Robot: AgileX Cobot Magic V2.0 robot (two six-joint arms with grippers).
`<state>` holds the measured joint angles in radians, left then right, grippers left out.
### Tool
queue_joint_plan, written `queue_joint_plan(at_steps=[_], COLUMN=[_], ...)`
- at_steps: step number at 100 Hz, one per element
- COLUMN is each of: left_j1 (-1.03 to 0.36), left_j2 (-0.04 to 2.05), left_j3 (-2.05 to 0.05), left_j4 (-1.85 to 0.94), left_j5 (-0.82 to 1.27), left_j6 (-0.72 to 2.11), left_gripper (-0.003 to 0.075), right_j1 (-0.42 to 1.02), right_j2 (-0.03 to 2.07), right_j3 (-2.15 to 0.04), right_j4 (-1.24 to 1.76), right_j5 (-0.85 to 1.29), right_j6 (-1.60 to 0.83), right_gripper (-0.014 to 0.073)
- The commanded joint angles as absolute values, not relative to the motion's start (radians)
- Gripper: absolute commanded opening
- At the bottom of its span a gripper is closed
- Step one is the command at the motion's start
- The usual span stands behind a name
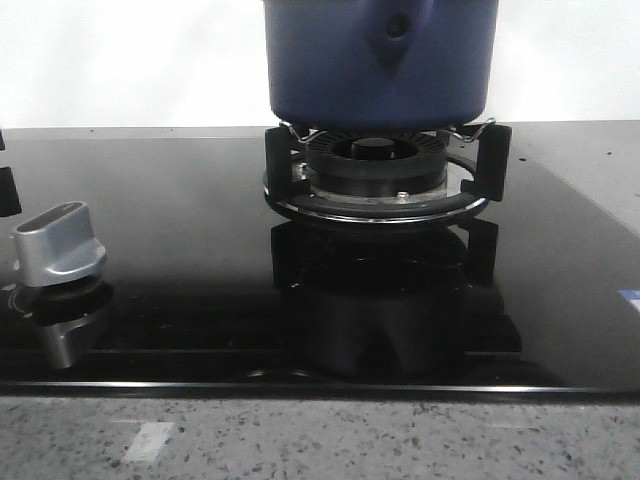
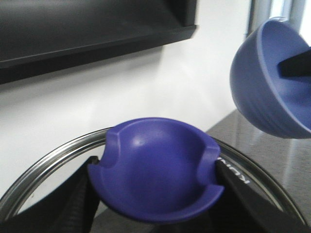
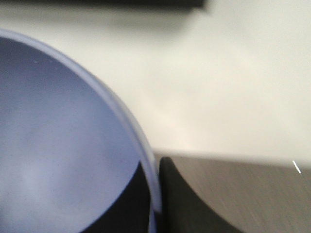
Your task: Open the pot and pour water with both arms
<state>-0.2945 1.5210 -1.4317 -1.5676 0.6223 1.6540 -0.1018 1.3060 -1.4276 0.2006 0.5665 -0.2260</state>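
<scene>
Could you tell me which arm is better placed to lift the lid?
Left, probably: the left gripper has its jaws clamped on the lid's blue knob, while the right gripper holds a blue bowl.

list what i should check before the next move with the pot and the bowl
1. Pot seated on burner: ok.
2. Left gripper shut on lid knob: ok.
3. Right gripper clamped on the bowl rim: ok, as far as the blur shows.
4. Lid clear of the pot: cannot tell, pot top is out of frame.
5. Water in the bowl: cannot tell.
</scene>
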Motion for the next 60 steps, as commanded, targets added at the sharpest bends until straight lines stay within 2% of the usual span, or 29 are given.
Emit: queue_joint_plan(at_steps=[1,14,25,60], left_j1=[-0.325,-0.35,-0.376,-0.447], left_j2=[1.469,1.469,1.47,1.494], left_j3=[-1.467,-1.467,-1.467,-1.467], left_j4=[-1.643,-1.645,-1.657,-1.67], left_j5=[0.639,0.639,0.639,0.639], left_j6=[1.643,1.643,1.643,1.643], left_gripper=[0.0242,0.0242,0.0242,0.0242], right_j1=[-0.244,-0.435,-0.535,-0.556], right_j2=[1.276,1.326,1.38,1.433], right_j3=[-1.479,-1.472,-1.438,-1.321], right_j4=[0.211,0.209,0.216,0.222], right_j5=[0.727,0.997,1.057,1.028], right_j6=[-0.171,-0.13,-0.1,-0.1], right_gripper=[-0.0066,-0.0067,-0.0067,-0.0067])
